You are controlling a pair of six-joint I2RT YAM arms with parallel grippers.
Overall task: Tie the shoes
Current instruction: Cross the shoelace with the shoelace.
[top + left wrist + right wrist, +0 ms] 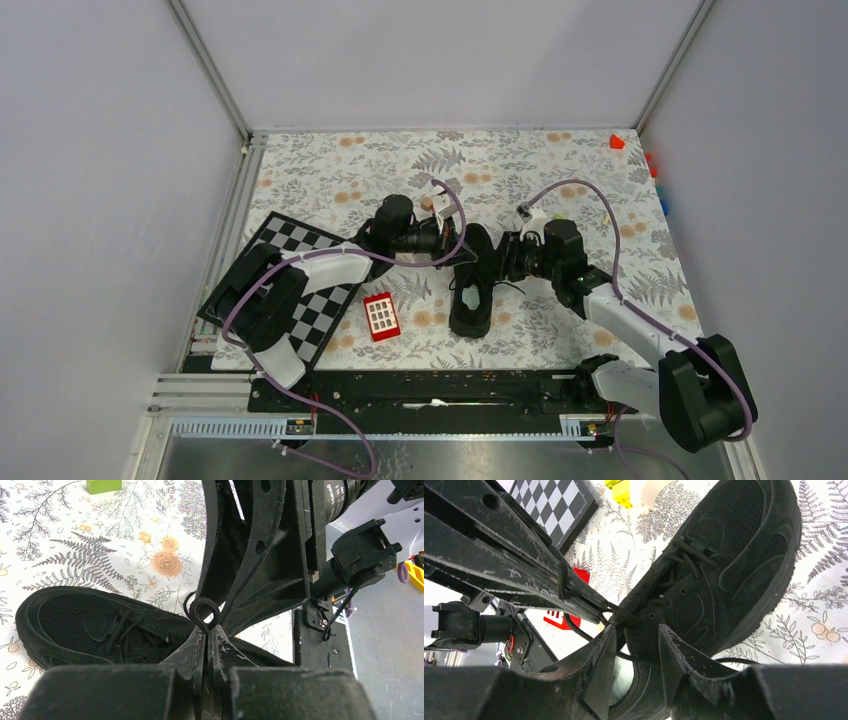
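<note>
- One shoe (472, 300) lies mid-desk (560, 170) in the top view, toe toward 12 o'clock as far as I can tell. Two arms meet over its laces, the left fingers (450, 243) at its 11 o'clock and the right fingers (498, 262) at its 1 o'clock.
- Also counted there: one checkerboard (290, 238) and one red block (381, 315) toward the shoe's 9 o'clock, and one red piece (617, 142) in the far corner at 2 o'clock.
- Left wrist view: the left fingers (206, 645) are pressed together, pinching one small loop of lace (202, 611) that pokes out at 12 o'clock of their tips. The shoe (75, 625) sits at 9 o'clock, and one green block (103, 485) at 11.
- Right wrist view: the right fingers (606, 652) stand spread, holding nothing that I can see. A lace strand passes close by the gap. The shoe (734, 565) fills 2 o'clock, with one yellow block (621, 492) at 12.
- Risk: the pinched loop is short, so a sideways tug could slip it free.
- Risk: lace looks wrapped round a left finger and may snag.
- Risk: the right fingers could close on the shoe's collar instead of lace.
- Risk: nothing pins the shoe, so pulling may drag it.
</note>
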